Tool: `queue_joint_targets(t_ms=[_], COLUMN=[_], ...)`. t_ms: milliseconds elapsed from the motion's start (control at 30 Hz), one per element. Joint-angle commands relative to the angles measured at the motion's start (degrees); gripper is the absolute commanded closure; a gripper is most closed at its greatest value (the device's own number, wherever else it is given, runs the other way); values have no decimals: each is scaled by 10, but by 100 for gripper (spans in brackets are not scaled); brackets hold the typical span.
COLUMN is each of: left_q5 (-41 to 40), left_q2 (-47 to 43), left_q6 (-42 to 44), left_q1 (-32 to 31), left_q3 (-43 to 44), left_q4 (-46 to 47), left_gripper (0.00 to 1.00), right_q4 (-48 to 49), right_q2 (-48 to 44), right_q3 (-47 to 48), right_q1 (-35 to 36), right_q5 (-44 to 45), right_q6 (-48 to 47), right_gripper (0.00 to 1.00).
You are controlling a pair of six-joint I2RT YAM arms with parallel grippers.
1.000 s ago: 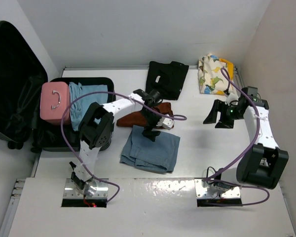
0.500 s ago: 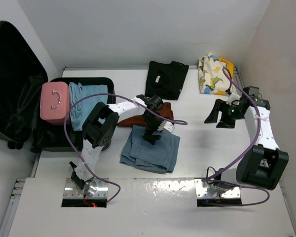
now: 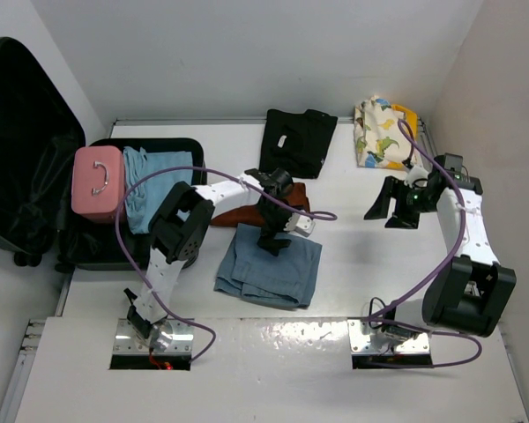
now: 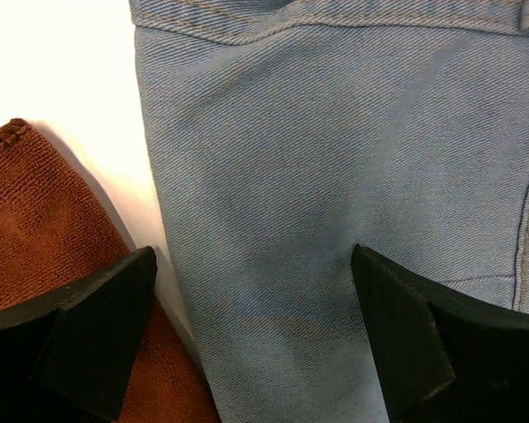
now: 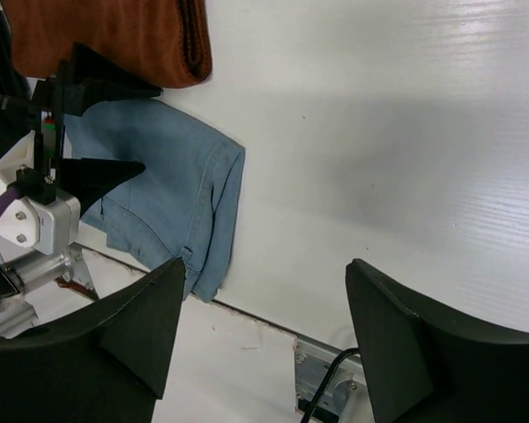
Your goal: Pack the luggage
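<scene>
The left gripper (image 4: 260,348) is spread wide, pointing down over the far edge of the jeans (image 4: 335,176). One finger is above the denim and the other is above the brown towel (image 4: 35,229) at its 12 o'clock. I cannot tell whether the tips touch the cloth. The right gripper (image 5: 260,348) is also spread, holds nothing, and hangs above bare table (image 3: 361,273) at 3 o'clock in the top view.

A pale mark on the black garment (image 3: 298,141), at 12 o'clock, is too small to read. The table is white and boxed in by plain pale walls. A folded dinosaur-print cloth (image 3: 383,132) lies in the far corner at 1 o'clock.

The luggage (image 3: 22,123) lies open at 9 o'clock, with its lid leaning back against the left wall. Its lower half holds a pink case (image 3: 97,181), and a light blue garment (image 3: 154,181) lies just beside the case at its 3 o'clock.
</scene>
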Motion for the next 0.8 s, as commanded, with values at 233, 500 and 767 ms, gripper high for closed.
queue_joint_targets(t_ms=[233, 500, 767], left_q5=[-35, 12, -106], left_q2=[34, 27, -66], left_q6=[-23, -91, -468], left_q1=[-18, -12, 51], left_q3=[10, 65, 186], left_q4=[-34, -41, 85], left_gripper=[47, 100, 100], right_q4=[-7, 4, 21], right_q2=[20, 46, 76], right_q3=[35, 58, 83], right_q1=[-1, 8, 36], right_q5=[-17, -20, -31], right_q6=[-16, -7, 0], right_gripper=[28, 29, 29])
